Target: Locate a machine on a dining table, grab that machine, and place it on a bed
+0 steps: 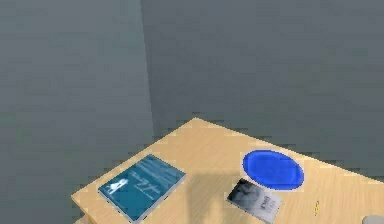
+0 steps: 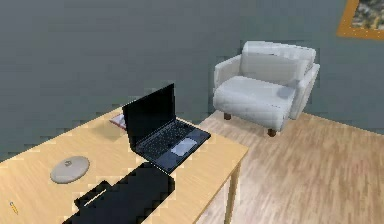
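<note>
While the bed is yet to be found, the item for collection is entered as follows.

Item: machine, taken to be the open black laptop [image 2: 165, 125]. It stands on the pale wooden desk [image 2: 215, 160] in the arm side view, towards the desk's far right corner, with the screen upright and the keyboard deck flat on the top.

Handling, as a judgement: rigid, moderately heavy for one claw, smooth-cased and so liable to slip. The hinge and screen are the fragile parts. The lid should not bear the load. The best hold is likely the edge of the keyboard deck near a front corner, lifted level and slowly, since the weight sits well off any edge grip.

Claw: its state cannot be told from these pictures.

Adjacent on the same desk: a round grey disc [image 2: 70, 170] to the left, well apart from the laptop, and a flat black slab [image 2: 125, 197] near, just this side of it.

Beyond: a white armchair [image 2: 265, 85] on the wooden floor, far right.

Forward view: a desk top [image 1: 200, 150] carrying a blue plate [image 1: 273, 168], a teal booklet [image 1: 143, 185] and a small dark card [image 1: 254, 197].
</note>
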